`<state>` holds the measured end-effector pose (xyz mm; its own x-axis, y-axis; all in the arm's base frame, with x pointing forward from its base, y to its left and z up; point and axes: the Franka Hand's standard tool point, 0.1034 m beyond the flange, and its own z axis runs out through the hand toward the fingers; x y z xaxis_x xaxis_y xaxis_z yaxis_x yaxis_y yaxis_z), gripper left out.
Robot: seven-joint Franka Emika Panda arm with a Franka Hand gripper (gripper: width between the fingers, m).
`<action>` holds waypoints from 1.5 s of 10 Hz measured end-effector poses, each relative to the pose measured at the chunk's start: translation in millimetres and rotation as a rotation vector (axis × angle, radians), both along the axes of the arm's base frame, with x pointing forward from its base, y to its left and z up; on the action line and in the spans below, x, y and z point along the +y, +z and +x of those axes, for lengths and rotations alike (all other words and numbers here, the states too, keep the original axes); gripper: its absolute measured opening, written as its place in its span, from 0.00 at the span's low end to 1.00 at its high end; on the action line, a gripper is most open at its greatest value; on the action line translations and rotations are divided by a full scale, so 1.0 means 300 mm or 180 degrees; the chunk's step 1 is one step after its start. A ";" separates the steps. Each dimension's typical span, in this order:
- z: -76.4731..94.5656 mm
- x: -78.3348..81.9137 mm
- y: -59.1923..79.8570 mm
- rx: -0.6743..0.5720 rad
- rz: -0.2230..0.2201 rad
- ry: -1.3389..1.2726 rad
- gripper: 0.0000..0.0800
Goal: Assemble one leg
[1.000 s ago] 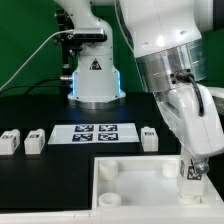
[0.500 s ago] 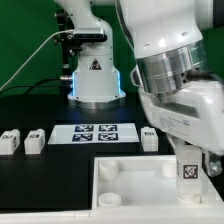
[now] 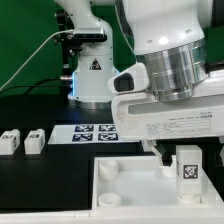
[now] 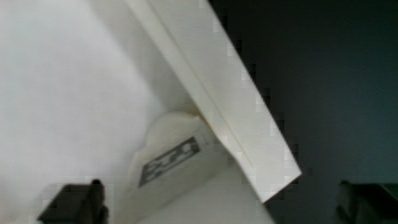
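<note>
The leg (image 3: pixel 187 172), a small white block with a black-and-white tag, stands upright at the near right corner of the large white tray (image 3: pixel 125 185). My gripper (image 3: pixel 188 158) is right above it, with one dark finger (image 3: pixel 165 153) beside the leg and a gap between them. In the wrist view the leg (image 4: pixel 173 160) lies between the two dark fingertips (image 4: pixel 71 203), which stand far apart near the picture's corners, with the tray's wall (image 4: pixel 214 90) running diagonally past it. The gripper (image 4: pixel 217 205) looks open around the leg.
Two more tagged white legs (image 3: pixel 10 142) (image 3: pixel 35 140) lie in a row at the exterior view's left. The marker board (image 3: pixel 92 133) lies behind the tray. The arm's base (image 3: pixel 95 75) stands at the back. The arm's large hand body (image 3: pixel 170 115) hangs over the tray's right side.
The hand has turned about a sixth of a turn over the leg, so its broad side now faces the camera. The leg has stayed at the tray's right corner.
</note>
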<state>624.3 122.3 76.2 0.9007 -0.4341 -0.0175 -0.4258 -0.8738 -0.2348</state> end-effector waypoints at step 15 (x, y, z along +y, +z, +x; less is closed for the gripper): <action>0.019 -0.042 -0.007 0.0439 0.0152 -0.2470 0.38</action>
